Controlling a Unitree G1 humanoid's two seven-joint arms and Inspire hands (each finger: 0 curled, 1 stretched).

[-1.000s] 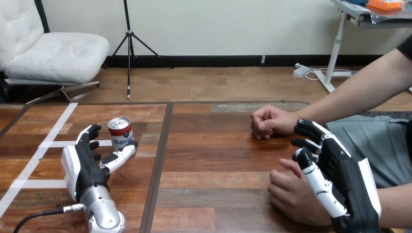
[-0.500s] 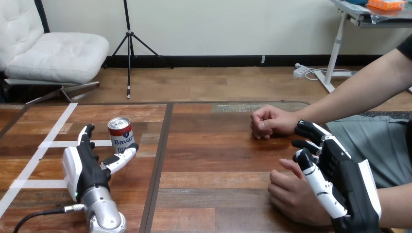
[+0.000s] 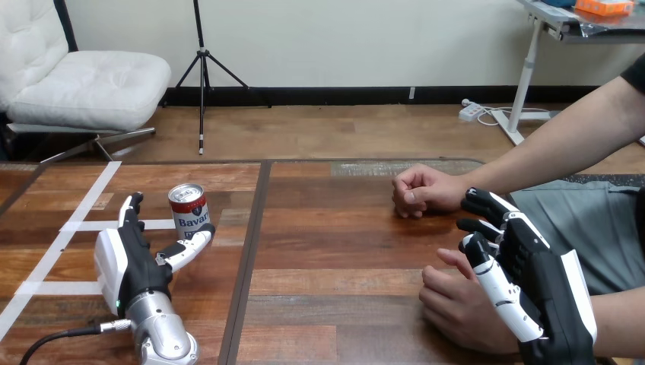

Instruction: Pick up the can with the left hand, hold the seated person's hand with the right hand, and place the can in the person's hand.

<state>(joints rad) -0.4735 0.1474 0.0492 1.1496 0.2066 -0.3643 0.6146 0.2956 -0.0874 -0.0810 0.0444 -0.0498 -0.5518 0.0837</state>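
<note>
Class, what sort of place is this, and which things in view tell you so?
Probably a robot test bench: white tape marks on the wooden table, and a lone can by the left hand.

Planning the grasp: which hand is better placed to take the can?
Left. The left hand is open beside the can, thumb by its base; the right hand is far off, at the person's nearer hand.
</note>
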